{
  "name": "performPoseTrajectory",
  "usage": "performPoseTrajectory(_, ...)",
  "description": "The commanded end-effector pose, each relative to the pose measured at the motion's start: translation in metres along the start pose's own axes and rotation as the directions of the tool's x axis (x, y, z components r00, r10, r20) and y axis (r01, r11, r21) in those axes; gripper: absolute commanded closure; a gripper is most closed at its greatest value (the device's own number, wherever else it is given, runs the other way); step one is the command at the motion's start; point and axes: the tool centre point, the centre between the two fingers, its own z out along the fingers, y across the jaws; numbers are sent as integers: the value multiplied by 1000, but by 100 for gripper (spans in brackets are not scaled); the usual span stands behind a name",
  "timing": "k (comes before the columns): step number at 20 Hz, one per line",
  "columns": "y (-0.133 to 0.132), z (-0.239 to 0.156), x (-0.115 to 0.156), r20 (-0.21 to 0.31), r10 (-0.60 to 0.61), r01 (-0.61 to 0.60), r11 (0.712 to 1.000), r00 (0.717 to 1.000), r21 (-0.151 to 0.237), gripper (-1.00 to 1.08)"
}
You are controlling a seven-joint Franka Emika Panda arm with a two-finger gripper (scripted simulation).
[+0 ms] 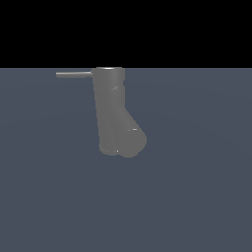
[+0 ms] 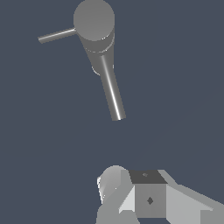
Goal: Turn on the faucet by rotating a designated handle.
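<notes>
The faucet [image 1: 112, 110] is a matte grey upright cylinder, slightly tapered, with a fat angled spout [image 1: 129, 142] branching off high up. The handle [image 1: 74, 74], a thin straight rod, sticks out from the faucet's top toward the exterior view's left. The wrist view looks down on the faucet's round top [image 2: 94, 19], with the handle [image 2: 57, 35] and the spout [image 2: 112, 94] reaching out from it. Pale blocky parts of my gripper [image 2: 146, 183] show at that frame's edge, well apart from the faucet and touching nothing. Its jaws cannot be made out. The exterior view shows no gripper.
The faucet stands on a flat blue-grey floor [image 1: 197, 187] that runs back to a black backdrop. Nothing else is in view.
</notes>
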Motion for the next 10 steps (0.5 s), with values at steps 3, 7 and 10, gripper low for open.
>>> performPoseTrajectory(3,-1,0,1,2,-3,3,1000,1000,0,108)
performPoseTrajectory(7,-12,4,4,13,-27,27,1000,1000,1,108)
performPoseTrajectory(10,-19,7,5,21,-46,46,999,999,2,108)
